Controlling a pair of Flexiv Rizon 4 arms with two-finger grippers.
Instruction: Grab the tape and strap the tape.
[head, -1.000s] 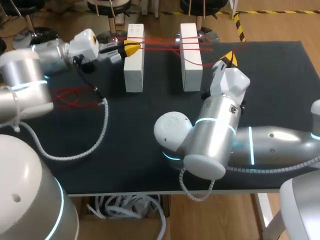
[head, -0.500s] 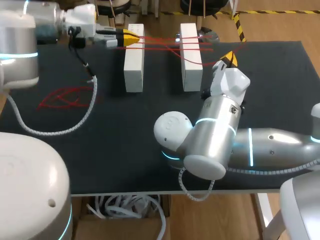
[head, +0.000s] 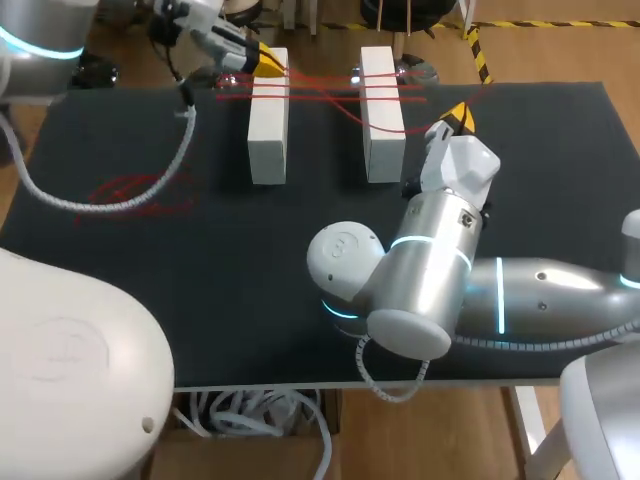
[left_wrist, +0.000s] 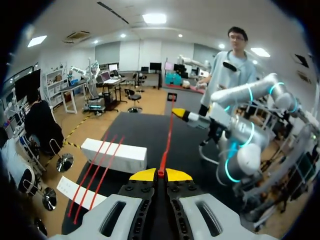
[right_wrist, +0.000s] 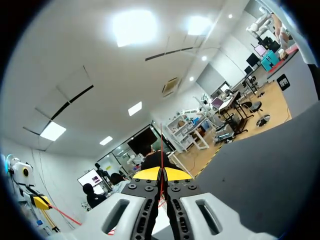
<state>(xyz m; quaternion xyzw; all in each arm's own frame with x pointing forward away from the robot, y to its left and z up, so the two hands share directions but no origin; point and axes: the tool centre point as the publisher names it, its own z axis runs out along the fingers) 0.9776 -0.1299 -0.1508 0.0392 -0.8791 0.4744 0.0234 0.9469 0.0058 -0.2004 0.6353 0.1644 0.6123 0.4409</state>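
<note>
**Kid:** Where is the red tape (head: 320, 88)?

**Helper:** It runs across the far end of the left white block (head: 267, 140).

**Kid:** Who holds it?

**Helper:** The left gripper (head: 268, 66), right at that end, pinches it tight. The right gripper (head: 458, 117), well off to the block's right, pinches it too. I think they pull it snug for wrapping.

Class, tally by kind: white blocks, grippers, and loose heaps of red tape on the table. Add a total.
White blocks: 2
Grippers: 2, each shut on red tape
Loose heaps of red tape: 1
Total: 5
</note>
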